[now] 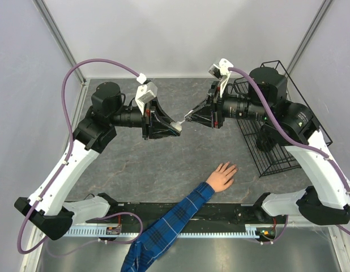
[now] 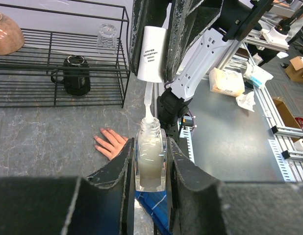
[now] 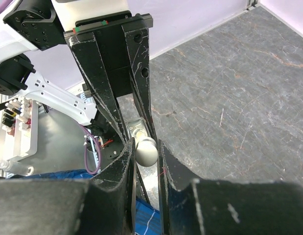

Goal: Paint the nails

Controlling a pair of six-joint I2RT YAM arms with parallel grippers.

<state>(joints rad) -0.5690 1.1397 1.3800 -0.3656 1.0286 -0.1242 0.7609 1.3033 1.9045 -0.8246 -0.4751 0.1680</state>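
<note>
The nails (image 1: pixel 231 166) are on a person's hand (image 1: pixel 221 175). The hand lies flat on the table (image 1: pixel 163 164), near the front edge, with the fingers spread out. I think it lies flat so each nail faces up and is easy to reach. The nails are too small to tell if any has paint on it. A blue plaid sleeve (image 1: pixel 163 229) covers the arm.

Up above the table, well apart from the hand, the two arms meet in the air. The left gripper (image 2: pixel 150 156) squeezes a little glass bottle (image 2: pixel 150 161) of pale polish between its two fingers. It holds the bottle tilted over to the side. The right gripper (image 3: pixel 145 147) pinches the white cap (image 2: pixel 152 54). A thin brush stem (image 2: pixel 148 103) hangs from the cap and goes down into the bottle's neck. One arm holds the bottle steady so the other can dip the brush.

No painting has begun yet, I think. The brush needs to go down to the hand next.

A black wire rack (image 1: pixel 277 113) stands at the right side.
</note>
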